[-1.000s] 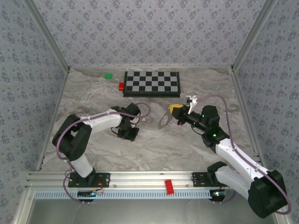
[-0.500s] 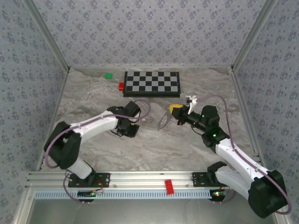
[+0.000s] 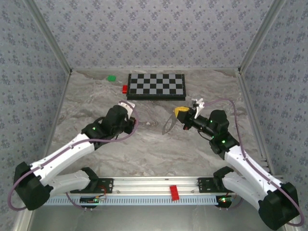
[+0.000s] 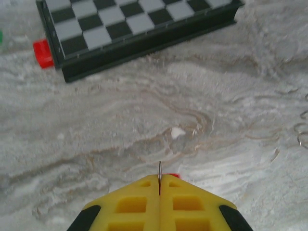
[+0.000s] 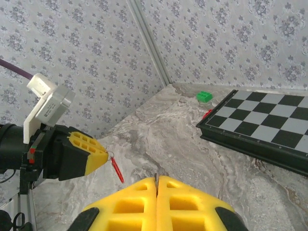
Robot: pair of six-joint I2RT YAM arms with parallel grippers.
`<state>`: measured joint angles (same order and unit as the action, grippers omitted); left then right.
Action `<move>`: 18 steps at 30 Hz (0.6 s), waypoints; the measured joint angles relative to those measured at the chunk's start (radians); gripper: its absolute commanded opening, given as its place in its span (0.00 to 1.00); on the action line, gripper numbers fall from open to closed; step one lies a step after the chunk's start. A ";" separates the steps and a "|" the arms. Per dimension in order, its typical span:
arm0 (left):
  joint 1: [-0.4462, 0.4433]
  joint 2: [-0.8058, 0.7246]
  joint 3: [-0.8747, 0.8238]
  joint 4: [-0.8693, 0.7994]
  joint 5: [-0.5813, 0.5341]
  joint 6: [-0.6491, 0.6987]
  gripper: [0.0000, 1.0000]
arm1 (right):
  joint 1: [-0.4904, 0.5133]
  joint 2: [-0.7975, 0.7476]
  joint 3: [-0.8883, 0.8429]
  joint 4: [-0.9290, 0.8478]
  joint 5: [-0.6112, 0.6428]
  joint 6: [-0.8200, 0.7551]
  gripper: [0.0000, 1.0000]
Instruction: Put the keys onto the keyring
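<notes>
The marble-patterned table (image 3: 192,154) takes up most of the enclosure. It is smooth, with grey and tan veins, and is boxed in by walls (image 3: 144,33) papered in a small floral print. At the back lies the chessboard (image 3: 156,85), a flat rigid slab of black and grey squares in a dark frame, well away from where the arms are working.

The two arms reach in towards each other over the middle of the table, which looks like the setup for threading one piece onto the other.

The right gripper (image 3: 180,112) has its blocky yellow fingers pressed together on the edge of the keyring (image 3: 169,124). This is a thin, floppy, see-through grey loop that droops from the fingertips above the table. It seems to be held out so that its open side faces the other arm.

The left gripper (image 5: 98,155) is also clamped shut. It pinches a fine wire from which the key (image 5: 117,169) hangs, clear of the table and well apart from the loop. The key is a tiny flat red tag, and dangling like this leaves it free to be hooked.

A solid red block (image 3: 124,88) touches the board's left edge, and a green block (image 3: 111,77) lies near it at the back. Neither is in use.
</notes>
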<state>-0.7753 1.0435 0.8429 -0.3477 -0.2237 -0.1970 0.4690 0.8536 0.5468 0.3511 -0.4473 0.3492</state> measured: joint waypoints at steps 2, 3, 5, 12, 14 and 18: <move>0.000 -0.019 -0.007 0.058 0.021 0.027 0.00 | 0.008 -0.002 0.035 -0.035 0.004 -0.021 0.00; 0.000 -0.024 -0.009 0.085 0.038 0.038 0.00 | 0.013 -0.003 0.048 -0.047 0.006 -0.032 0.00; 0.000 -0.028 -0.010 0.145 0.092 0.061 0.00 | 0.027 -0.010 0.080 -0.078 0.009 -0.065 0.00; 0.001 -0.027 -0.022 0.315 0.312 0.122 0.00 | 0.080 -0.011 0.154 -0.151 0.011 -0.185 0.00; 0.006 -0.023 -0.023 0.352 0.377 0.138 0.00 | 0.099 -0.002 0.165 -0.162 0.015 -0.222 0.00; 0.021 -0.019 -0.025 0.398 0.494 0.174 0.00 | 0.126 0.026 0.174 -0.165 0.015 -0.282 0.00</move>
<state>-0.7547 1.0248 0.8177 0.0505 0.2707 -0.0231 0.5953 0.8799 0.7212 0.1860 -0.4320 0.0677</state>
